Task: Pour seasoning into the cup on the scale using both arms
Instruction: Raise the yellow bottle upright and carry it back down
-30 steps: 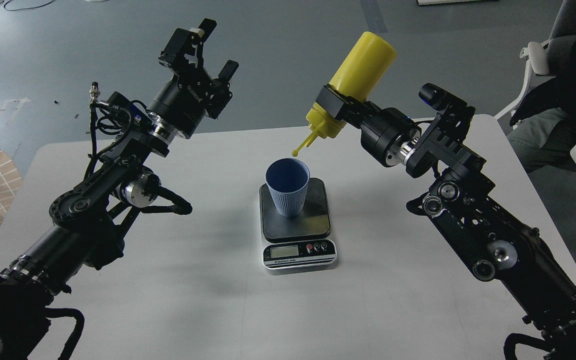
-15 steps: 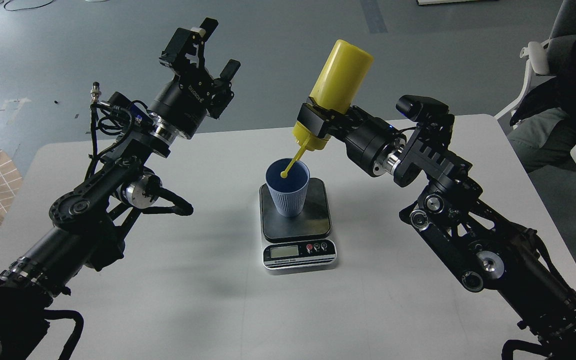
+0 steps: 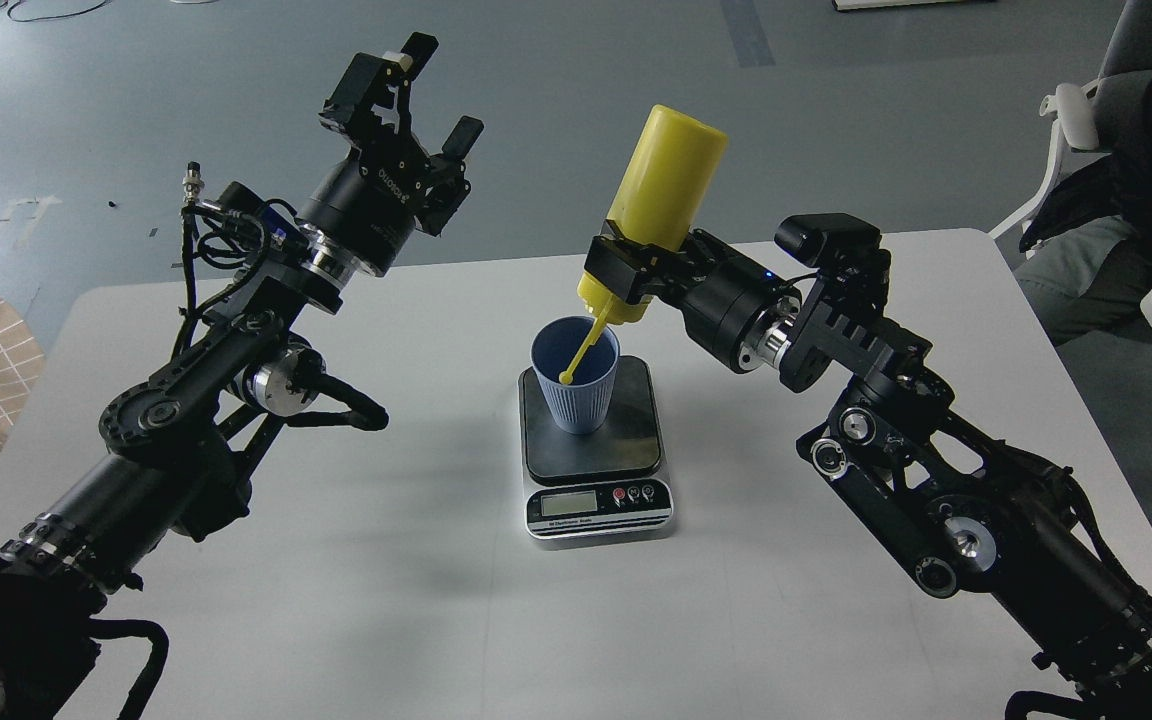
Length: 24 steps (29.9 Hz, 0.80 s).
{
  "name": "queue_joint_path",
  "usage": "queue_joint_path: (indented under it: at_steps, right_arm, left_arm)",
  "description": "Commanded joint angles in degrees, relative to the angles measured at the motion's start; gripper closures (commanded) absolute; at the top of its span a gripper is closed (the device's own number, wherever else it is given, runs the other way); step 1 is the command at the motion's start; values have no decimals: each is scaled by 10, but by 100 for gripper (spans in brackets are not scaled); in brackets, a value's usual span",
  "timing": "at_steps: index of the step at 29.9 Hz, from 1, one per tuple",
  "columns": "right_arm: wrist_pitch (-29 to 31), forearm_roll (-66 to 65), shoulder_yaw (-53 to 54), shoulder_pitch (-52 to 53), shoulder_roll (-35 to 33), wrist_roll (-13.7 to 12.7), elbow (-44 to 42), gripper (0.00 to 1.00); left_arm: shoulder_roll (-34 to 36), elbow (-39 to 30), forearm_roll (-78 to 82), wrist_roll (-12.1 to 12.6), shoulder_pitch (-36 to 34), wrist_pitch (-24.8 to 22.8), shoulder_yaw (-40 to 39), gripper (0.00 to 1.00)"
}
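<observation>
Now the right gripper [image 3: 626, 272] clamps the seasoning [image 3: 666, 180] (nozzle inside the cup [image 3: 576, 395]); left gripper [image 3: 416, 100] spread.

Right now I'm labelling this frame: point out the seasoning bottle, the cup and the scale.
seasoning bottle [image 3: 669, 165], head view, yellow body.
cup [image 3: 576, 405], head view, ribbed outer wall.
scale [image 3: 636, 440], head view, bare dark plate.

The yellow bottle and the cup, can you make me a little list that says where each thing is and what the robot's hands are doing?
bottle: upside down, tilted, nozzle inside cup
cup: upright on scale
scale: on white table
right gripper: shut on bottle
left gripper: open, raised, holding nothing
</observation>
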Motion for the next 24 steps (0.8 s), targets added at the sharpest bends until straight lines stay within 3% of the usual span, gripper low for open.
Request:
queue_joint_path:
  at_steps: [1,8,10,14,15,17,20,24]
  right_arm:
    - [-6,-12,-1,0,0,1,-7,100]
    - [-20,14,44,9,0,-7,-15,100]
    - [-6,99,100,9,0,-26,-7,100]
    - [21,408,172,10,0,-120,10,100]
    - [19,455,179,8,0,-128,12,100]
    - [31,627,200,-8,0,-132,38,100]
    - [49,778,212,-30,0,-134,57,100]
    - [68,884,230,-68,0,-134,78,100]
  left_arm:
    - [-1,0,0,0,0,0,0,2]
    - [1,-4,0,0,0,0,0,2]
    - [1,-4,0,0,0,0,0,2]
    - [3,-5,0,0,-1,1,1,2]
    - [4,-5,0,0,-1,1,2,2]
    - [7,-7,1,0,-1,1,3,2]
    - [8,-8,1,0,-1,1,4,2]
    - [9,-8,1,0,-1,0,8,2]
